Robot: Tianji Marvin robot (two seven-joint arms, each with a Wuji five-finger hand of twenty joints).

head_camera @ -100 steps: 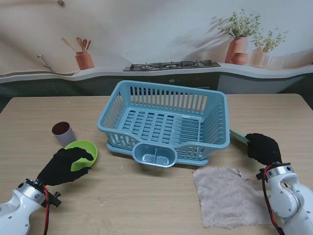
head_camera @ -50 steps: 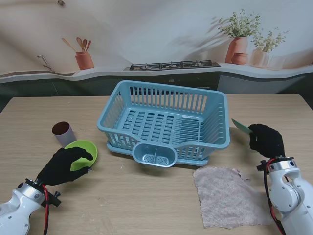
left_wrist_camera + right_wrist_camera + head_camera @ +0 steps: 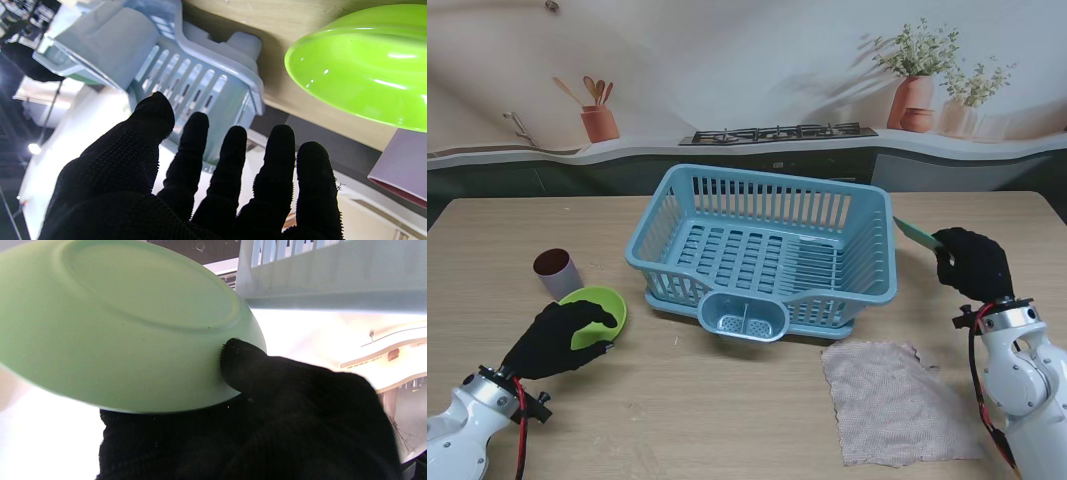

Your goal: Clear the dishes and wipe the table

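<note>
My right hand (image 3: 973, 262) is shut on a pale green plate (image 3: 916, 233), held off the table beside the right wall of the blue dish rack (image 3: 767, 250). The right wrist view shows the plate's underside (image 3: 126, 323) pinched by my thumb (image 3: 240, 356), with the rack wall (image 3: 333, 270) close by. A lime green bowl (image 3: 599, 308) sits at the left; my left hand (image 3: 559, 338) hovers above its near side, fingers spread and open (image 3: 200, 180), holding nothing. In the left wrist view the bowl (image 3: 360, 63) lies just past my fingertips.
A pale grey-pink cup (image 3: 556, 271) stands just beyond the bowl. A beige cloth (image 3: 892, 400) lies flat on the wooden table (image 3: 727, 420), nearer to me than the rack's right corner. The rack's utensil holder (image 3: 743, 318) juts from its near side.
My right hand has raised the plate higher beside the rack's right wall. The left hand and bowl have not moved.
</note>
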